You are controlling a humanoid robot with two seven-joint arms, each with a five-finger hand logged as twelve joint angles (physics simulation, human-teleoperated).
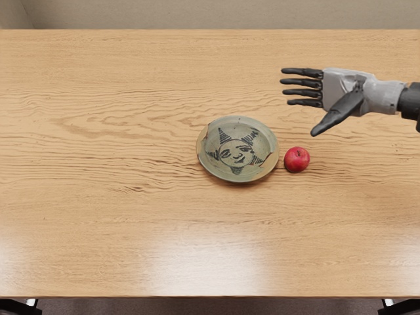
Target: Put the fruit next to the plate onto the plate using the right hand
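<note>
A wooden counter fills the view, its grain running side to side. Near the middle lies a round, grey-green plate with a face drawn in dark lines on its inside, ringed by pointed strokes. Nothing lies on the plate.

The fruit is a small red apple. It rests on the counter just to the right of the plate, level with the plate's lower half. A thin strip of wood seems to show between apple and rim.

The right hand is to the right of the plate and farther back, well apart from it and beyond the apple. Its arm comes in from the right edge. The hand is spread and holds nothing: four dark fingers stretch straight out to the left, one below the other with gaps between them, and the thumb slants down and left, toward the apple. Whether the hand is raised off the counter cannot be told.
</note>
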